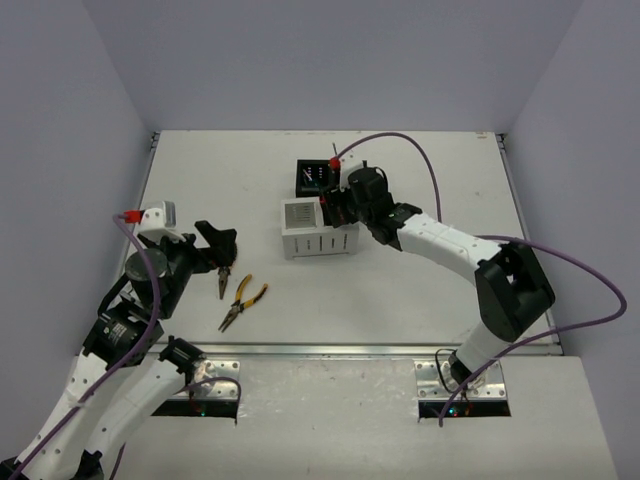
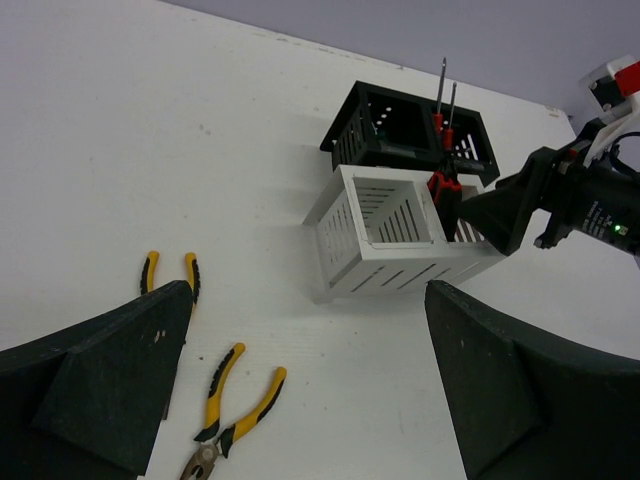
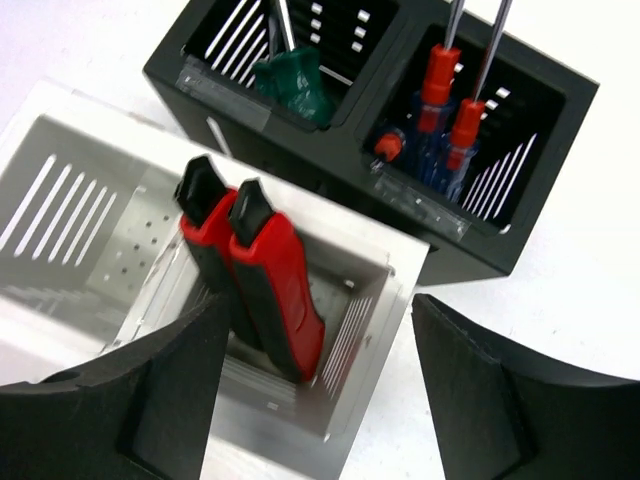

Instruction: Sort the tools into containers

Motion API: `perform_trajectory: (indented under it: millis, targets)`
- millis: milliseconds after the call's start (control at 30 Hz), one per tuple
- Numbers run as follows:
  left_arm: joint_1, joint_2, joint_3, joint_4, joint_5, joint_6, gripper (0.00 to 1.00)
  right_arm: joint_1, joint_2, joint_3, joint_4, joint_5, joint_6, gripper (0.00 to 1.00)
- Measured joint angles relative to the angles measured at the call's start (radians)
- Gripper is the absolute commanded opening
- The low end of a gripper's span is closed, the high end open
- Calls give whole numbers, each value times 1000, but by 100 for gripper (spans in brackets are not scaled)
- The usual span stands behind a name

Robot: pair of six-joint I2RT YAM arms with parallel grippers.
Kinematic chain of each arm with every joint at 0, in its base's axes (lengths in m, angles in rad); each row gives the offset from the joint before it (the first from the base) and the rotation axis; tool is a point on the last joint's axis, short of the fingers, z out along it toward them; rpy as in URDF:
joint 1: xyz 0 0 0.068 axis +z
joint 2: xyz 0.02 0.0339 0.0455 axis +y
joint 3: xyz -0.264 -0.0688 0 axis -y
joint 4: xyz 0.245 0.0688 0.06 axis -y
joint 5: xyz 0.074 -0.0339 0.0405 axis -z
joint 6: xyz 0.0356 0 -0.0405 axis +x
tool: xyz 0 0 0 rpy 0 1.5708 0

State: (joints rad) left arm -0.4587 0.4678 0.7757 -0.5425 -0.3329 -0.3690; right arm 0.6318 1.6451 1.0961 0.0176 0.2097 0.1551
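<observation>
A pair of red-and-black pliers stands handles up in the right compartment of the white slotted box (image 3: 408, 268). My right gripper (image 3: 318, 310) hangs open just above them, a finger on each side and touching neither handle. Behind it, the black box (image 3: 480, 250) holds a green-handled screwdriver (image 3: 295, 85) in its left compartment and red- and blue-handled ones (image 3: 440, 85) in its right. Two yellow-and-black pliers (image 1: 243, 302) (image 1: 222, 280) lie on the table. My left gripper (image 1: 222, 243) is open over the pliers (image 2: 235, 405), holding nothing.
The white box (image 1: 318, 245) and the black box (image 1: 312, 178) stand touching at the table's middle back. A purple cable (image 1: 400, 140) arcs over the right arm. The table's metal front edge (image 1: 330, 350) runs just beyond the arm bases.
</observation>
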Motion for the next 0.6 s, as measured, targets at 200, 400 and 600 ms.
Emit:
perform_trajectory:
  millis: [200, 400, 600]
  targets:
    - [0, 48, 0, -1, -33, -9, 100, 4, -14, 78, -116, 18, -1, 79]
    - [0, 175, 31, -51, -116, -67, 100, 4, -140, 103, -242, 80, 22, 99]
    - [36, 422, 121, -121, -133, -181, 100, -2, -430, 25, -283, 85, 143, 99]
